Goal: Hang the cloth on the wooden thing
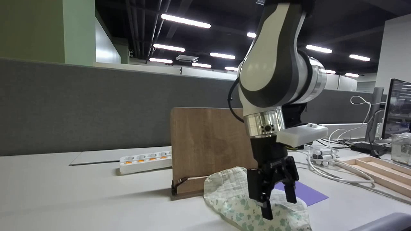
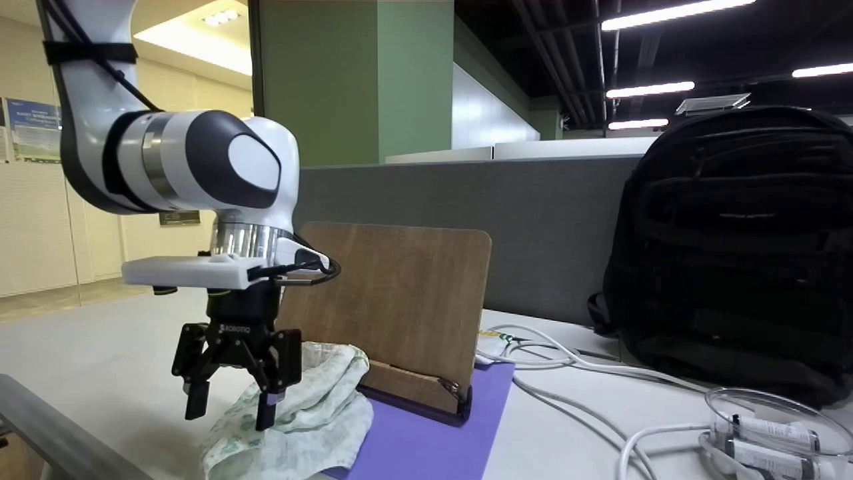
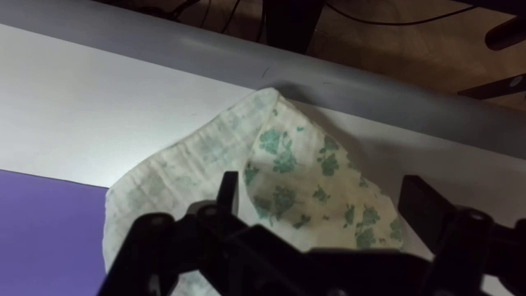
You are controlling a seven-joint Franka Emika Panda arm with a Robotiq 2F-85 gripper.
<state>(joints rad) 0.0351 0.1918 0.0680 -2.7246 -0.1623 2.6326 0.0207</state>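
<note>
Cloth [image 2: 326, 407] lies rumpled on the worktop [image 1: 96, 199], on the near side of the wooden board [image 1: 212, 141]; the pincer [image 2: 231, 408] stands wide, holding nothing. We expect the cloth to be light and limp, best pinched at its folded flap [image 3: 300, 181].

Wrist view looks down — board [image 1: 212, 141] in both exterior views

One robot arm [image 1: 273, 64], one Robotiq gripper [image 2: 230, 408] and its two fingers [image 2: 198, 400] appear alongside one leaf-print cloth [image 1: 231, 192], one wooden book stand [image 1: 208, 141] and one purple sheet [image 2: 440, 447] in both exterior views. Pictured in an exterior view are one white power strip [image 1: 147, 163] with four sockets [image 1: 152, 155] showing, one computer monitor [image 1: 399, 109], one pale wooden tray [image 1: 379, 179] and two clear containers [image 1: 400, 149]. An exterior view shows one black backpack [image 2: 740, 260] and at least two labelled cylinders [image 2: 766, 459].
</note>
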